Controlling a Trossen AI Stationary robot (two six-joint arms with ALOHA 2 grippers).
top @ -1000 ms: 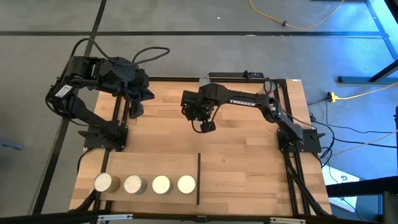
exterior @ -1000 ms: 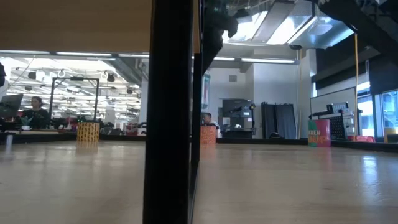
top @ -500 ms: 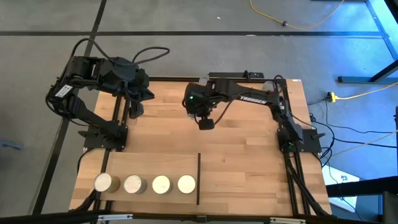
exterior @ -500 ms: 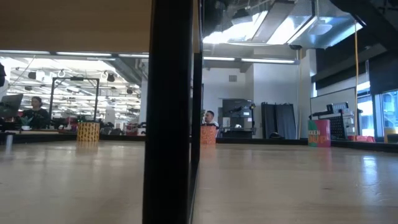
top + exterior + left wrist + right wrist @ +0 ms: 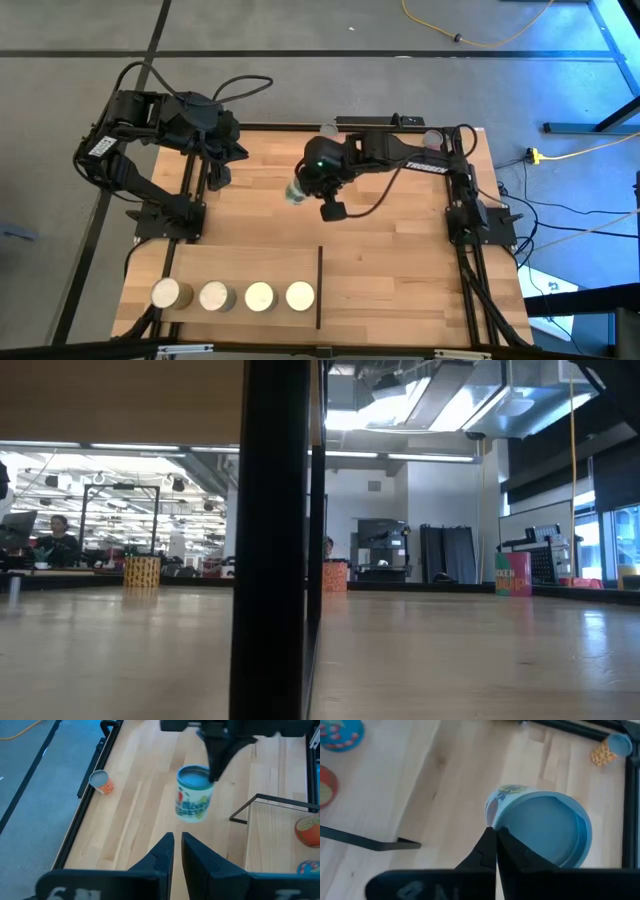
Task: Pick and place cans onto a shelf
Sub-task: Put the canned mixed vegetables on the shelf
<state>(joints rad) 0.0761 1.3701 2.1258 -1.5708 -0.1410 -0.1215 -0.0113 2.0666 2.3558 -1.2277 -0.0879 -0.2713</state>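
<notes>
Your right gripper [image 5: 322,197] is closed on the rim of a green-and-white can [image 5: 295,192], pinching the thin wall and not wrapping the body. It sits over the middle of the surface [image 5: 400,270]. The can hangs on the left-arm side of the gripper, with its long axis close to upright.

The shelf [image 5: 240,262] lies from there towards the near edge and over to the left arm's side. Four cans already stand on it in a row, the last one [image 5: 300,295] just beside the black bar [image 5: 320,285]. The coming move turns on that diagonal: the carry probably has to cross the bar's line, and the bare strip of shelf behind the row looks like the free ground.

The left gripper [image 5: 218,176] waits at the back left corner, slightly parted and empty. The right arm is plainly the nearer one.

The overhead view gives you the layout but hides the grip. The right wrist view shows the fingertips [image 5: 493,841] meeting on the can's rim, with the can's round top [image 5: 542,827] offset to one side of them. The left wrist view shows the can side on, label out, with one dark finger [image 5: 217,757] coming down onto its edge. You cannot tell from it whether the base is clear of the surface. The low view shows no part of the held can.
</notes>
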